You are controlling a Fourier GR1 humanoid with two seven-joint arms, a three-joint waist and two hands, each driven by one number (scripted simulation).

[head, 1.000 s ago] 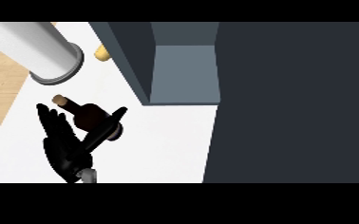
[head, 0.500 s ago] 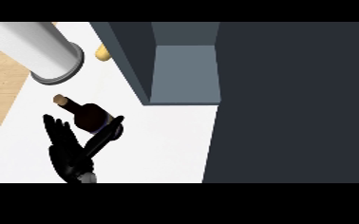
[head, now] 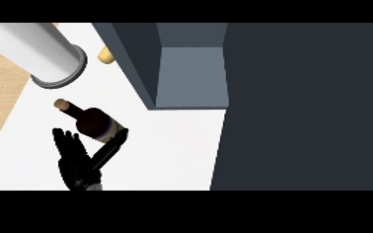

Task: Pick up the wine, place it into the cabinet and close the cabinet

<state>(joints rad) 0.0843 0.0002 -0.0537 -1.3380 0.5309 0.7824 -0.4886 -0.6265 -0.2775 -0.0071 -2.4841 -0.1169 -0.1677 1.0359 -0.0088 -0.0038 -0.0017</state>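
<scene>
One grey cylinder point(head: 45, 54) beside cabinet point(head: 189, 74)

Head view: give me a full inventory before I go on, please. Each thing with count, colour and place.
wine bottle: one, dark brown with a tan cork, standing on the white counter at left, neck pointing up-left
cabinet: one, dark grey-blue, open, grey shelf showing, at top centre
cabinet door: one, dark grey, filling the right side
cylinder: one, light grey, at top left, its rim over the counter's edge
small tan object: one, partly hidden between the cylinder and the cabinet; cannot tell what it is
counter: one, white top, wooden strip along the far left
hand: one, black, at lower left, fingers straight, thumb beside the bottle's base; which hand it is I cannot tell
</scene>
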